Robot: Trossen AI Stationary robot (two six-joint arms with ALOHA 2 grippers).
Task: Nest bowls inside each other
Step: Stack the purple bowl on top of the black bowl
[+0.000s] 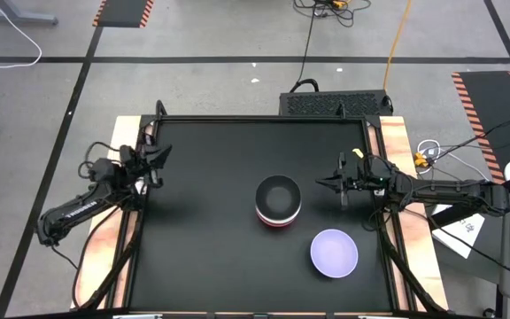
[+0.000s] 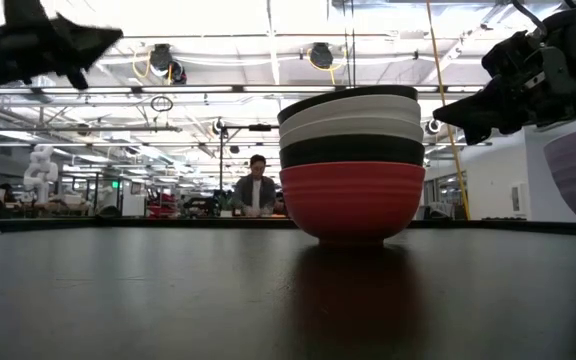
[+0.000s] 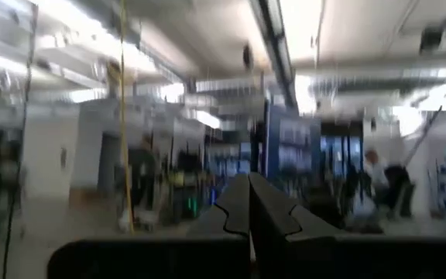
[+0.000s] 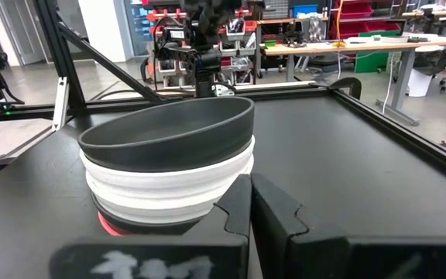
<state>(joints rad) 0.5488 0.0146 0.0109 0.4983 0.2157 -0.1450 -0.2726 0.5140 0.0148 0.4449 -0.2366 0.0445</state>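
Bowls [image 1: 278, 202] nested, lavender bowl [image 1: 334, 252] apart.

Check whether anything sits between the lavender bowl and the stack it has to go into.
Nothing visible does. The lavender bowl sits alone on the black table, apart from the stack, with bare tabletop between them. The right gripper is beside the stack, not over that gap.

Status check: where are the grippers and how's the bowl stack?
Left gripper shut, empty, at table's left edge. Right gripper shut, empty, just right of the stack. Lavender bowl not yet nested, alone on the table. Nothing blocking.
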